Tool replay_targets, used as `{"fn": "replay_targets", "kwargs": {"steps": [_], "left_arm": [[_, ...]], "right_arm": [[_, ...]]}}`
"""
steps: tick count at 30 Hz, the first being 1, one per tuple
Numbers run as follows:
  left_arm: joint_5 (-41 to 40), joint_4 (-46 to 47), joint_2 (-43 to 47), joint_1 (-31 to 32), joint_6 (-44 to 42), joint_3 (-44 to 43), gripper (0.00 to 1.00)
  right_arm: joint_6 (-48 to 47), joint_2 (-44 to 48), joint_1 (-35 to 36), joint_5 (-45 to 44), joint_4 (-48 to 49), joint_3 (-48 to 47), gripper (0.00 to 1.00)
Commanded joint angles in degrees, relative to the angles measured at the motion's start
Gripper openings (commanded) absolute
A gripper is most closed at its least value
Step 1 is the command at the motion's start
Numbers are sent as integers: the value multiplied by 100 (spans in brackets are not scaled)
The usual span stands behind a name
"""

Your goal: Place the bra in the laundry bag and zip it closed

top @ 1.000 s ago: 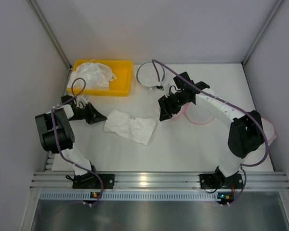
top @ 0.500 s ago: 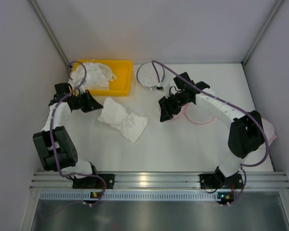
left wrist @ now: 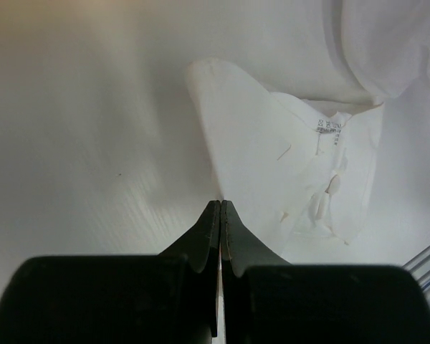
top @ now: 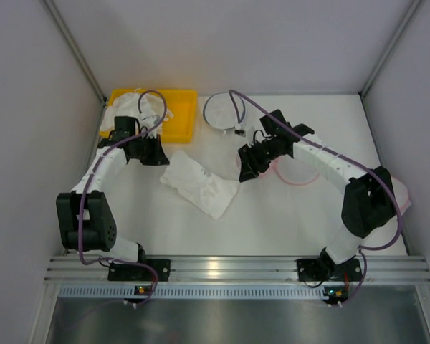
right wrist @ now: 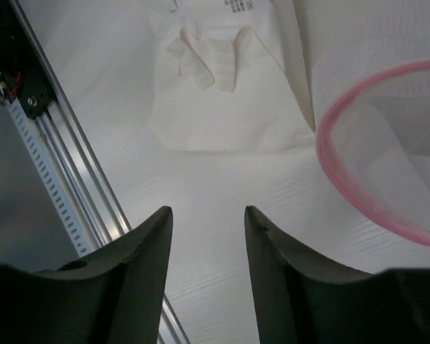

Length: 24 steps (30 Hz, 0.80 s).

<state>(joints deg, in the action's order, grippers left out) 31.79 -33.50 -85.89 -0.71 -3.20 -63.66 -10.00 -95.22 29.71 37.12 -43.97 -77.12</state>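
The white bra (top: 201,185) lies crumpled on the table between the arms. My left gripper (top: 163,155) is at its far left corner, jaws pressed together on the bra's edge (left wrist: 221,203); the bra (left wrist: 272,158) spreads out ahead of the tips. My right gripper (top: 244,172) is open and empty, just right of the bra and left of the laundry bag (top: 297,183), whose pink rim is partly hidden under the right arm. In the right wrist view the open gripper (right wrist: 208,215) hovers over bare table, with the bra (right wrist: 222,93) ahead and the pink rim (right wrist: 358,190) to the right.
A yellow tray (top: 183,122) holding other white cloth stands at the back left, just behind my left gripper. A round white bag with a dark rim (top: 221,111) lies at the back centre. The metal rail (top: 222,269) runs along the near edge.
My left arm has swung from the left edge towards the back and right, dragging the bra's corner with it. The bra has shifted and turned. The right arm has barely moved.
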Motion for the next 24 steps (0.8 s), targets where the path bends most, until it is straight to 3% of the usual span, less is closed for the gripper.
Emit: {"fn": "replay_targets", "kwargs": {"steps": [1,6,14,24], "left_arm": [[-217,19,-68,-26,-75,-182,0],[-270,27,10,-34,-75,-50,0],[-253,27,90,-149,-207,38,0],[2,-8,353,-280,-409,81,0]], "right_arm": [[673,-31,-1,278,1175,-39,43],[1412,-785,517,41,1917,-802,22],[2001,-2201,1414,-644,2050,-1797,1],[2353,-3345,1695,-970,2304,-2351,0]]}}
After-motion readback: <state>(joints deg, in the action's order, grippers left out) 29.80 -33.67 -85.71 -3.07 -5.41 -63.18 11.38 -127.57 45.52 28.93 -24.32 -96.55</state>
